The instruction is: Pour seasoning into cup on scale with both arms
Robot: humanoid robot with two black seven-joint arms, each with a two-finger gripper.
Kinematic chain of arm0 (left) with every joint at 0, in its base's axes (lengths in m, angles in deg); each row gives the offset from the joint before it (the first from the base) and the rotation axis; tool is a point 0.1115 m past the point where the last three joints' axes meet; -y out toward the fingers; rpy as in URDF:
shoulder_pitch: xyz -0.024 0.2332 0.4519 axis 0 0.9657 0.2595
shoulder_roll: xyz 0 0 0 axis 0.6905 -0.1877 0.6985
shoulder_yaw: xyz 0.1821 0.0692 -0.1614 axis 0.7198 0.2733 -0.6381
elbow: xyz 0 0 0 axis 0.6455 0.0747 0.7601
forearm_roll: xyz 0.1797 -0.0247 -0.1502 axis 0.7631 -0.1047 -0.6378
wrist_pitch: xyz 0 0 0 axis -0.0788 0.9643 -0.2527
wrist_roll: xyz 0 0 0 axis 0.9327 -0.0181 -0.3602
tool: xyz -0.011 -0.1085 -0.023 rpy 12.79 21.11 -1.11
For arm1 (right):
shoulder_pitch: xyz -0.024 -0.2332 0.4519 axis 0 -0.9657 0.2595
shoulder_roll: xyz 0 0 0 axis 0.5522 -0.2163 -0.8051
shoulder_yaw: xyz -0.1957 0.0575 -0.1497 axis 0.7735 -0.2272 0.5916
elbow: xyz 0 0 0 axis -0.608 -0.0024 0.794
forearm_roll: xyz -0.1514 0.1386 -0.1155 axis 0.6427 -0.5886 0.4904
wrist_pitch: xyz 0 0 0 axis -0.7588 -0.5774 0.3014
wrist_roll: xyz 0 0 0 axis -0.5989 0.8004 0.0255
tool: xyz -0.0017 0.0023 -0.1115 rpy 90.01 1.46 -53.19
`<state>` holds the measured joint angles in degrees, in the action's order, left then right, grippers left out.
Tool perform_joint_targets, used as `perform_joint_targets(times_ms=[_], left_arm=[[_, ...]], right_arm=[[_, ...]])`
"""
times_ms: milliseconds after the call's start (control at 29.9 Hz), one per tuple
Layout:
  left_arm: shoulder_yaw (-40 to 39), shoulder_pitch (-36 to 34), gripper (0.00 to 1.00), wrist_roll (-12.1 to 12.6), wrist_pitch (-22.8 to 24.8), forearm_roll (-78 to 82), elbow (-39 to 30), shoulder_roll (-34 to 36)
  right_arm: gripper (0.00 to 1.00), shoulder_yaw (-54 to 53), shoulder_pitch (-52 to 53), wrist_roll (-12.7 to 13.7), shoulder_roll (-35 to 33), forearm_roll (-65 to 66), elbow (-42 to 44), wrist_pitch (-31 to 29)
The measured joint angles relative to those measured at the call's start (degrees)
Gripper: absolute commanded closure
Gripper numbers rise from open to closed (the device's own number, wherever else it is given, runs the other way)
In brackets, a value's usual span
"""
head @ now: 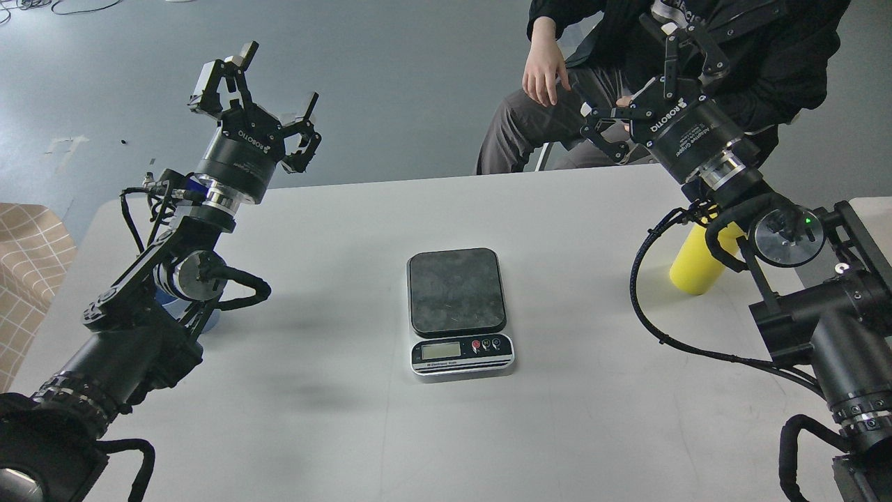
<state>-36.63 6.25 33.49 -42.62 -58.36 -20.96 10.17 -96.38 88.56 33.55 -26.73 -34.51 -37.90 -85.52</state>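
Note:
The scale (458, 310) lies at the table's centre with its dark platform bare and its display strip facing me. A yellow seasoning bottle (693, 268) stands at the right; only its lower body shows behind my right arm. A bit of the blue cup (164, 298) peeks out from behind my left forearm at the left. My left gripper (261, 80) is raised above the table's far left corner, fingers spread open and holding nothing. My right gripper (637, 77) is raised high at the far right, also open and holding nothing, well above the bottle.
A seated person in dark clothes is just beyond the table's far edge, one hand (547, 70) close to my right gripper. A tan checkered object (28, 258) sits off the table's left edge. Black cables loop from both arms.

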Motion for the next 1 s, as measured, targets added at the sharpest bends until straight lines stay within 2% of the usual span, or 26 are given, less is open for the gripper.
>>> perform_joint_targets(times_ms=[1002], left_arm=[[-0.1, -0.2, 0.02, 0.0, 0.0, 0.0, 0.0, 0.1]], right_arm=[[0.0, 0.0, -0.3, 0.0, 0.0, 0.0, -0.2, 0.0]])
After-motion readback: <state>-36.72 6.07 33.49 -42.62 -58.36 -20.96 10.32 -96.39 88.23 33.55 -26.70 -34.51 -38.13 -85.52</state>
